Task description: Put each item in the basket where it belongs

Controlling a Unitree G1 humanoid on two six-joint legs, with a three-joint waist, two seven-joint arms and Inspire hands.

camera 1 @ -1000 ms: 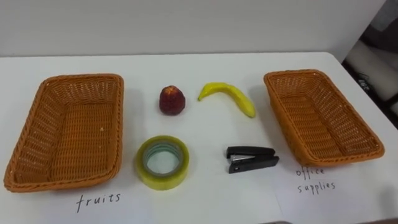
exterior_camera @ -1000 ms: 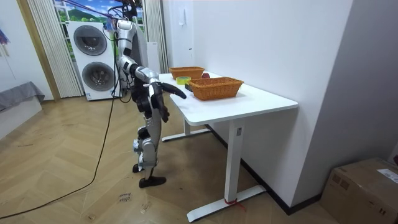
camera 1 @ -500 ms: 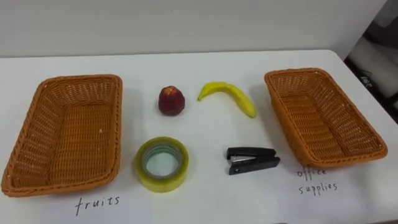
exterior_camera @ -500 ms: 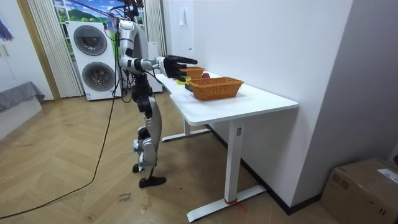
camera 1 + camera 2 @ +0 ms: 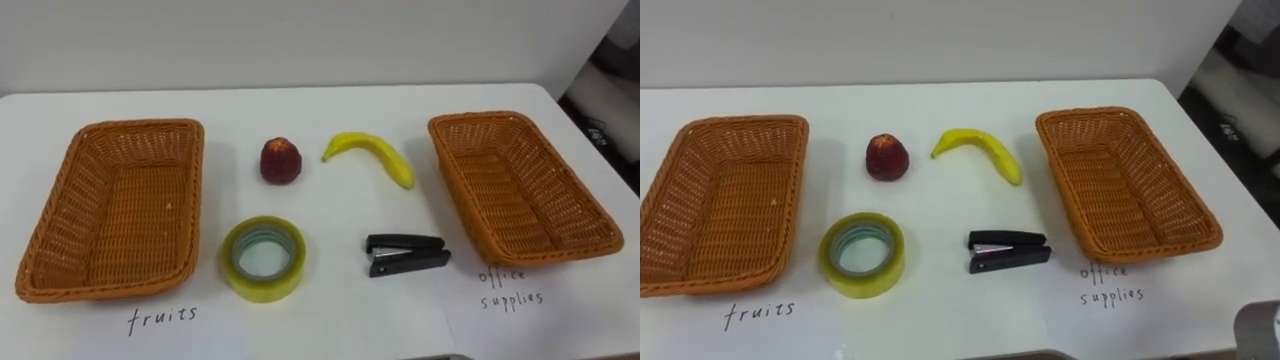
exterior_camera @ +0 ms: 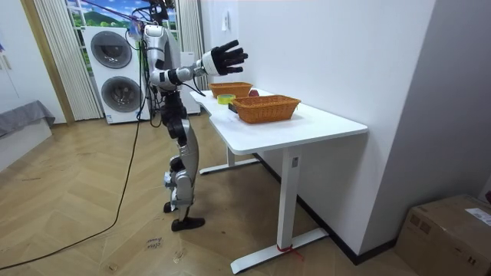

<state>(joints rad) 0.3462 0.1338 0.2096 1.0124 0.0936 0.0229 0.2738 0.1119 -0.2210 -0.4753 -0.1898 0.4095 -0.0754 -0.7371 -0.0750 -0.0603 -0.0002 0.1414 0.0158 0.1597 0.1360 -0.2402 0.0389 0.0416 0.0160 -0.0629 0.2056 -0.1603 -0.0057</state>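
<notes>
Nothing is sorted yet. Both baskets lie empty on the table point(image 5: 330, 115), the left basket point(image 5: 115, 210) at 9 o'clock and the right basket point(image 5: 515, 190) at 3, with a handwritten label point(image 5: 160, 320) before each. Between them, well apart, the apple point(image 5: 281, 160) is laid at 11 o'clock, the banana point(image 5: 370, 157) at 1, the tape roll point(image 5: 263, 258) at 7 and the stapler point(image 5: 406, 254) at 5, presumably so each can be taken singly. The right hand point(image 6: 229, 55) is held above table height, fingers spread and empty, seemingly readied for a reach.
</notes>
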